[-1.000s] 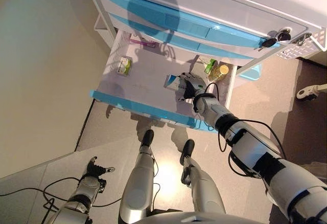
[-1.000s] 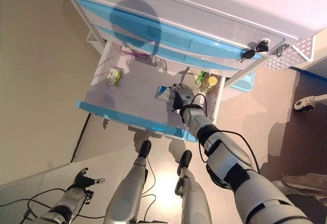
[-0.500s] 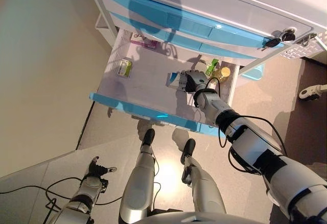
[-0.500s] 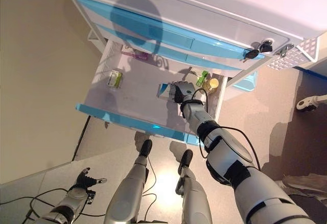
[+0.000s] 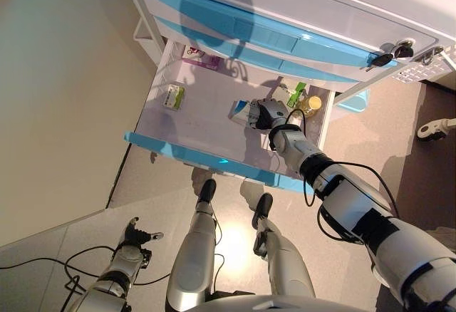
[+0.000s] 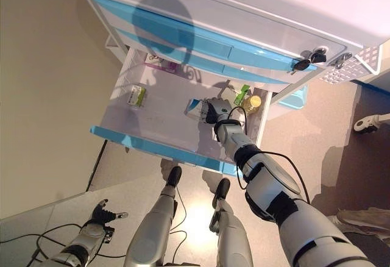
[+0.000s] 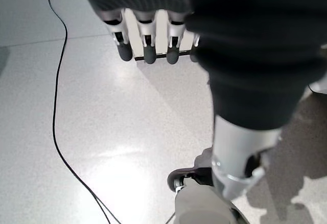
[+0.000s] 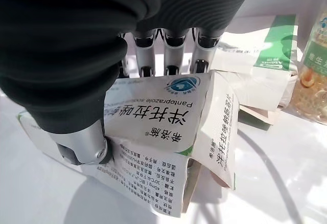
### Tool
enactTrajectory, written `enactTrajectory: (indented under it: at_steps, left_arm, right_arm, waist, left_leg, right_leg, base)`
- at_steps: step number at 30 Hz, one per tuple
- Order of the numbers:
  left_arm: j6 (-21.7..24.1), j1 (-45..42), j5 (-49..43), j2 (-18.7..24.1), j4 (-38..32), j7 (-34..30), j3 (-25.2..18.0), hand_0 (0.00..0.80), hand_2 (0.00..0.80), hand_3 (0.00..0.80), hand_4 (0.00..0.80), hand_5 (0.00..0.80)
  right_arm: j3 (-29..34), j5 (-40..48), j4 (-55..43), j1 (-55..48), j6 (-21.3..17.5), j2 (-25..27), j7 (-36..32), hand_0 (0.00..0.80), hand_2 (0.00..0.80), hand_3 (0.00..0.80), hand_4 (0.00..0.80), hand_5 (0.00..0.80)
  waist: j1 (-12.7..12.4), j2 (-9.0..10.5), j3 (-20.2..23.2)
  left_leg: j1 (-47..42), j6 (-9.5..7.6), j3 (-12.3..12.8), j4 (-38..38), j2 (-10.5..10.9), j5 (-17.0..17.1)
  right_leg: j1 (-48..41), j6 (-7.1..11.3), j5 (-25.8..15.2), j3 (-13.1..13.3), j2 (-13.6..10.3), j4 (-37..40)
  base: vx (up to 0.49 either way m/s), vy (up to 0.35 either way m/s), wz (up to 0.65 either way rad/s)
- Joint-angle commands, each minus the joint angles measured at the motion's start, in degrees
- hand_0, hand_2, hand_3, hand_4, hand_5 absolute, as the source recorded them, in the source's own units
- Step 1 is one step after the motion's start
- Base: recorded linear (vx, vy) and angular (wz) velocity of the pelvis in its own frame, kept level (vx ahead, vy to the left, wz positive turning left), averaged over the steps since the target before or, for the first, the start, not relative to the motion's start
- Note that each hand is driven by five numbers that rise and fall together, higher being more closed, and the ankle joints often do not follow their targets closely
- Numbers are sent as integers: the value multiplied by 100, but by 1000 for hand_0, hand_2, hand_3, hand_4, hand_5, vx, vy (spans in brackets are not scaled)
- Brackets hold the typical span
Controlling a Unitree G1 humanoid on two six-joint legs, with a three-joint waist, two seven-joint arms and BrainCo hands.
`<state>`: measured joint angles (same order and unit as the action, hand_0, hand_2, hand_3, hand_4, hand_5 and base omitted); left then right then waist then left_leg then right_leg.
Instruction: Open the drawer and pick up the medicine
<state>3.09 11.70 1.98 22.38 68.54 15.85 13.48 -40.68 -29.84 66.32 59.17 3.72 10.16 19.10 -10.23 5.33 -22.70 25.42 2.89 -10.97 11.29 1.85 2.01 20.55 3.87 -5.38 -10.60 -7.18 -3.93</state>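
Observation:
The lowest drawer [image 5: 199, 157], white with a blue front, stands pulled out of the cabinet. My right hand [image 5: 269, 115] reaches into its right half and is shut on a white and blue medicine box [image 5: 242, 111]. In the right wrist view the fingers [image 8: 168, 50] lie over the top of the box [image 8: 153, 127] and the thumb [image 8: 84, 144] presses its side; the box's flap is bent open. My left hand [image 5: 132, 235] hangs low by the floor with relaxed fingers [image 7: 145, 50], holding nothing.
Also in the drawer are a small green and white box [image 5: 173, 96] at the left, a purple box [image 5: 199, 57] at the back, and a green box [image 5: 296, 92] beside a yellow bottle [image 5: 308, 102] in the right corner. Keys [image 5: 388, 54] hang from the cabinet's lock.
My right hand's fingers have curled round the medicine box, which now sits tilted in the hand. The left hand has stayed where it was.

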Motion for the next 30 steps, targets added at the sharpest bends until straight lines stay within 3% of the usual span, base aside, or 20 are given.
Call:
enactTrajectory:
  at_steps: [1,17,30]
  left_arm:
    - [-8,-25,176,21,124,102,5,0,0,0,0,0]
    - [7,-75,228,-14,53,71,-142,0,0,0,0,0]
    - [-69,-576,-19,-190,333,-185,-405,0,0,0,0,0]
  right_arm:
    - [28,-45,23,-37,-30,88,-47,800,800,800,800,800]
    - [256,413,-774,-418,-153,382,-27,800,800,800,800,800]
    - [334,322,-1538,-1459,-349,697,-306,800,800,800,800,800]
  waist:
    - [36,-9,-109]
    - [176,-12,198]
    - [380,-77,1158]
  left_leg:
    - [111,-298,58,-213,378,89]
    - [-131,-302,119,-173,356,-10]
    - [-1130,-264,309,-1053,160,155]
  right_leg:
    - [169,280,-24,225,-121,-269]
    - [-51,275,49,280,-132,-320]
    - [-866,398,-116,276,-53,324]
  base:
    - [0,0,0]
    - [2,-1,-2]
    - [57,13,-8]
